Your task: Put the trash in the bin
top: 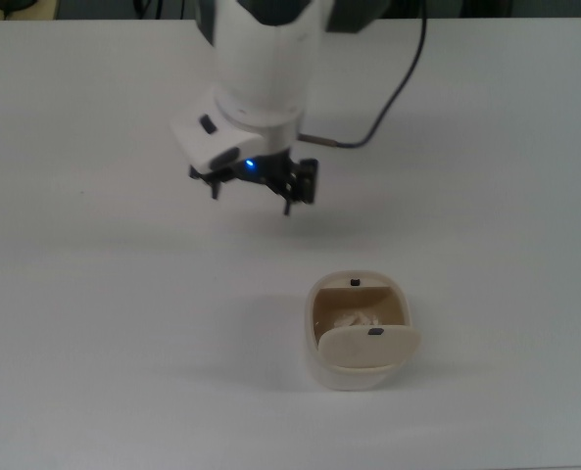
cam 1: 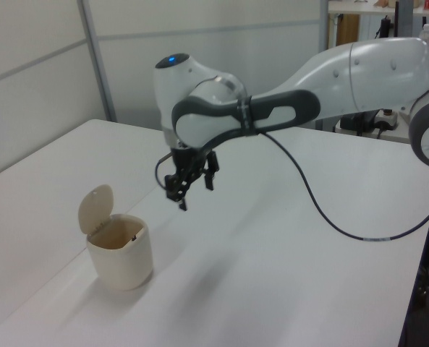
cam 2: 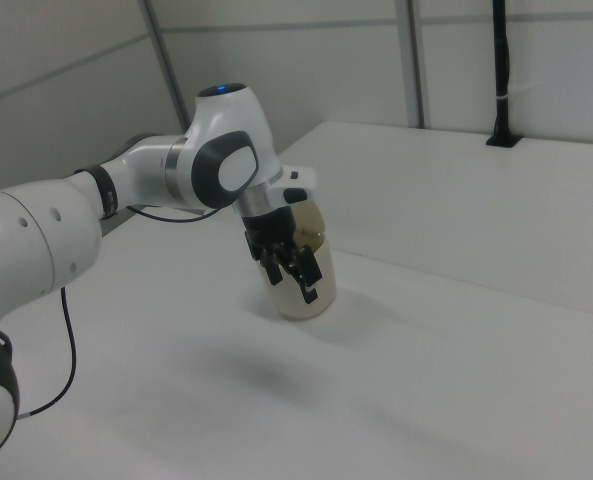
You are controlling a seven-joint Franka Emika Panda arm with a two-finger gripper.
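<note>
Up at about eleven o'clock from the bin in the top view, the tool [top: 254, 188] hangs over bare worktop [top: 94, 294], well apart from the container, its two dark fingers spread and carrying nothing; the left view shows the same, with the tool [cam 1: 190, 184] raised clear above the white surface. Unmoved in the top view, the bin [top: 361, 330] stands upright at roughly five o'clock from the tool, its swing flap [top: 368, 345] tipped so the mouth is open, and the trash [top: 357, 318], a pale crumpled wad, lies inside against the brown interior. Judged from that, the deposit itself looks done and the step in hand is the retreat. To do it well, the arm should go on rising and drawing away toward twelve o'clock rather than sweeping low, since the cable [top: 388, 93] trailing off the wrist at about one o'clock could catch something if dragged across the worktop. In the right view the tool [cam 2: 287, 262] sits in front of the bin [cam 2: 316, 296], so how far apart the two are cannot be read there. Leaving the fingers spread is harmless, and no contact with the flap is wanted, as a nudge might tip the light container.
</note>
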